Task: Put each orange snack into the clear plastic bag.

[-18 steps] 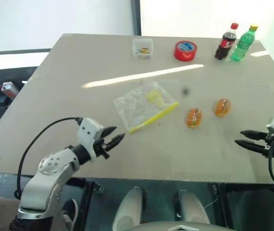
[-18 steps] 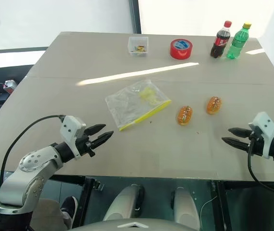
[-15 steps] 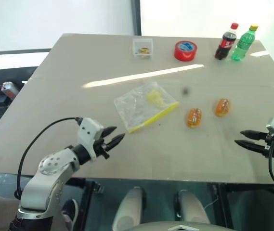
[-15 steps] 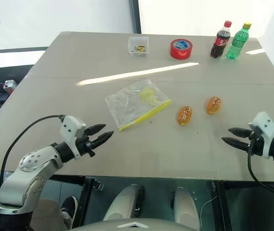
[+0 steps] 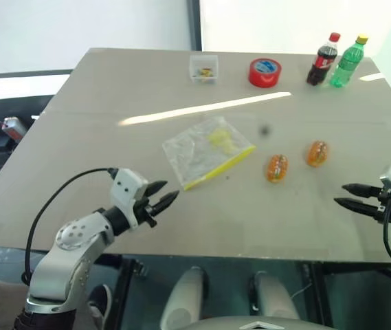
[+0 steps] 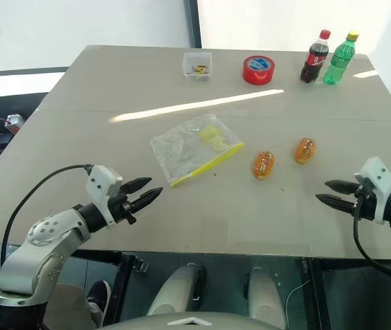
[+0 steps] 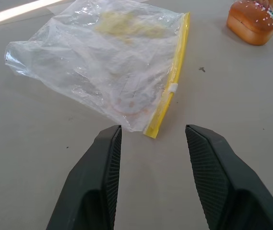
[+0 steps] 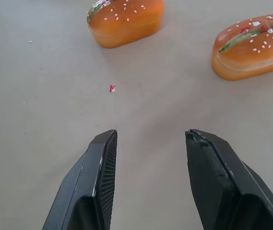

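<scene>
Two orange snacks shaped like small burger buns lie on the grey table: one (image 5: 276,168) near the middle, the other (image 5: 317,153) to its right. The clear plastic bag (image 5: 205,151), with a yellow zip strip and pale yellow print, lies flat left of them. My left gripper (image 5: 168,195) hovers open near the front edge, short of the bag's near corner (image 7: 150,130). My right gripper (image 5: 343,194) stands open at the front right, pointing toward the two snacks (image 8: 125,19) (image 8: 251,45), apart from both. Neither gripper holds anything.
At the table's far side stand a small clear box (image 5: 203,69), a red tape roll (image 5: 264,72), a cola bottle (image 5: 324,59) and a green bottle (image 5: 348,61). A small dark mark (image 5: 264,129) sits beyond the snacks.
</scene>
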You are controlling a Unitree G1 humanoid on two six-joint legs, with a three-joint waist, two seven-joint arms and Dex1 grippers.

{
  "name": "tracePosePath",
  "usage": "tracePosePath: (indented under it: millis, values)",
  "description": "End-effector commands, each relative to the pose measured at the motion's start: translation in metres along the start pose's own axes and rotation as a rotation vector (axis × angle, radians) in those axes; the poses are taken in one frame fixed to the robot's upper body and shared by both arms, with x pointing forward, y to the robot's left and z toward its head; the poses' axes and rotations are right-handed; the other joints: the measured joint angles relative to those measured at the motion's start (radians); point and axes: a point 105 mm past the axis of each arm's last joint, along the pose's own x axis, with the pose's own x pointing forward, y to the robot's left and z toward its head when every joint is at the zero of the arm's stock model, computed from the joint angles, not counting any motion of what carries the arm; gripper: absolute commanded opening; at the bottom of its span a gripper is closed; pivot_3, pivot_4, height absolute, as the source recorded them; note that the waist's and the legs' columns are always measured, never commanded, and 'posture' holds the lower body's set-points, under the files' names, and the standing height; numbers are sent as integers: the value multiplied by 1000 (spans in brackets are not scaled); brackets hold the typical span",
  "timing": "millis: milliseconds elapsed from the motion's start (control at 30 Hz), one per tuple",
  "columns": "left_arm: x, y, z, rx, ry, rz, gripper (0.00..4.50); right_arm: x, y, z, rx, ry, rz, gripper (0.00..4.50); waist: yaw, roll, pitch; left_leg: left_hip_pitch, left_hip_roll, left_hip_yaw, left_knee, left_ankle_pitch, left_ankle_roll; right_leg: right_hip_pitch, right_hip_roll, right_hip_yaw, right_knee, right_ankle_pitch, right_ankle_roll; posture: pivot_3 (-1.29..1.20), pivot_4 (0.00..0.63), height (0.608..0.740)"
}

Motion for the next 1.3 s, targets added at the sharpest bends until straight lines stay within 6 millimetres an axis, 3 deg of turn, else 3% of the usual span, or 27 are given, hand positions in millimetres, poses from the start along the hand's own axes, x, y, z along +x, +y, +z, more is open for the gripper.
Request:
tracePosePath:
  millis: [33, 567, 933, 1067, 1167, 1233, 1267, 1300]
  values:
    - [0, -4, 6, 10, -30, -20, 2228, -5, -2, 8, -32, -7, -9, 2282, 0, 0, 0, 0, 0, 0, 0, 0, 0, 0, 0, 0, 0, 0, 0, 0, 150, 740]
    - [3, 0, 6, 35, -26, -21, 2228, -2, -2, 10, -41, -12, -5, 2282, 0, 0, 0, 0, 0, 0, 0, 0, 0, 0, 0, 0, 0, 0, 0, 0, 150, 740]
    - [6, 21, 1, 103, 12, 53, 2228, 7, 6, 20, -54, -48, 27, 2282, 0, 0, 0, 0, 0, 0, 0, 0, 0, 0, 0, 0, 0, 0, 0, 0, 150, 740]
    - [15, 29, 4, -20, -13, 81, 2228, 13, 16, 31, -46, -78, 70, 2282, 0, 0, 0, 0, 0, -1, 0, 0, 0, 0, 0, 0, 0, 1, 2, 0, 150, 740]
    - [25, 26, -4, -102, 26, 70, 2313, 15, 22, 37, -52, -82, 89, 3118, 0, 0, 0, 0, 0, 0, 0, 0, 0, 0, 0, 0, 0, 1, 2, 0, 150, 740]
    - [30, 28, -3, -154, 26, 85, 2313, 16, 27, 40, -52, -84, 107, 4176, 0, 0, 0, 0, -1, -1, 0, 0, 0, 0, 0, -1, 0, 1, 2, 0, 150, 740]
    - [31, 31, -1, -183, 15, 95, 2313, 16, 29, 42, -56, -89, 111, 4458, 0, 0, 0, 0, -1, -1, 0, 0, 0, 0, 0, -1, 0, 1, 2, 0, 150, 740]
    - [33, 31, 1, -213, 6, 91, 2313, 17, 30, 44, -58, -95, 108, 4458, 2, -1, 0, 0, -1, -1, 0, 0, 0, 0, 0, -1, 0, 1, 2, 0, 150, 740]
